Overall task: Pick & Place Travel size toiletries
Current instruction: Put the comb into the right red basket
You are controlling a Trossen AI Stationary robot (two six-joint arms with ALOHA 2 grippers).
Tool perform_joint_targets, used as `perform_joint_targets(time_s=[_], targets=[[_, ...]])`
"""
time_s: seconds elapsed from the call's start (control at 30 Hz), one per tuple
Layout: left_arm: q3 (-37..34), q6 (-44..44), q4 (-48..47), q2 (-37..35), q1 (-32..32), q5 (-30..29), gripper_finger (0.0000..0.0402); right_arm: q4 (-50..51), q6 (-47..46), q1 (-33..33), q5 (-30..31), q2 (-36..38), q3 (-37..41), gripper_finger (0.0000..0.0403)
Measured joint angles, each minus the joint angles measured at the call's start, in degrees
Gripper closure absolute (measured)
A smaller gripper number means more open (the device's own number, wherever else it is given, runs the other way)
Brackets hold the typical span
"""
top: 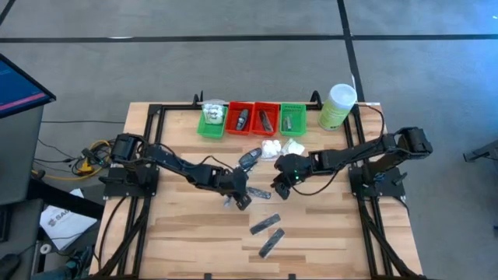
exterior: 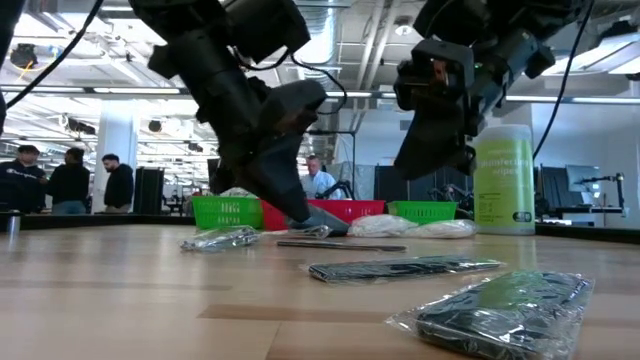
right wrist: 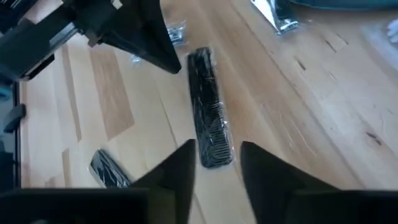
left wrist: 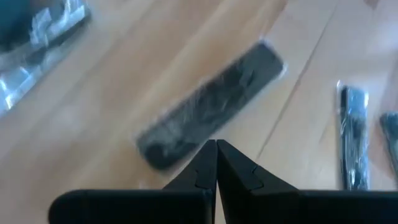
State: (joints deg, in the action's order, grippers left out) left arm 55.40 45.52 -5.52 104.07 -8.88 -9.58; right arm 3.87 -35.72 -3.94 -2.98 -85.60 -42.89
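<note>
Two hands hovering over scattered toiletries at mid-frame

Left hand [top: 243, 201] is hanging pinched shut, empty, just above the surface [top: 179, 233]; right hand [top: 280, 190] is standing partly open over a wrapped dark comb [right wrist: 209, 132]; two dark grey bars [top: 268, 234] are lying lower centre; white packets [top: 280, 147] are resting below the trays [top: 253, 118].

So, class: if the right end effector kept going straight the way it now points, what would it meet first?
Most likely the wrapped dark comb, which lies between the open fingers of the right end effector; how high it is above the comb is unclear.
</note>
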Motion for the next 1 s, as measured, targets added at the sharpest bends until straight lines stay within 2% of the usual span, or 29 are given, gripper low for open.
perform_joint_targets(time_s=[0.17, 0.3, 0.47, 0.57, 0.7, 0.9, 1.0], targets=[[-3.52, 3.52, 0.9, -0.04, -0.1, -0.67, 0.0402, -0.01, 0.37, -0.17, 3.21, 0.0, 0.0, 0.0212], [-4.9, 3.64, 1.94, -0.36, -0.05, -0.48, 0.0401, 0.04, 0.37, -0.07, 4.65, 0.0, 0.0, 0.0196], [-5.51, 4.39, 2.64, -0.39, -0.16, -0.26, 0.0401, -0.75, 0.38, -0.03, 3.37, -4.33, 0.19, 0.02], [-5.55, 4.05, 2.53, -0.33, -0.18, -0.04, 0.0401, -5.77, -0.9, -0.09, -0.49, -10.32, -0.06, 0.021], [-5.62, 3.39, 2.19, -0.24, -0.18, -0.02, 0.0402, -8.47, -4.83, -0.23, -1.67, -15.82, -1.24, 0.0224], [-5.66, 3.37, 2.16, -0.22, -0.27, -0.07, 0.0402, -9.82, -3.97, -0.07, -3.99, -16.89, -2.16, 0.0232], [-5.69, 3.39, 2.16, -0.21, -0.27, -0.12, 0.0402, -12.2, -3.52, 0.49, -7.79, -17.14, -1.95, 0.0227]])
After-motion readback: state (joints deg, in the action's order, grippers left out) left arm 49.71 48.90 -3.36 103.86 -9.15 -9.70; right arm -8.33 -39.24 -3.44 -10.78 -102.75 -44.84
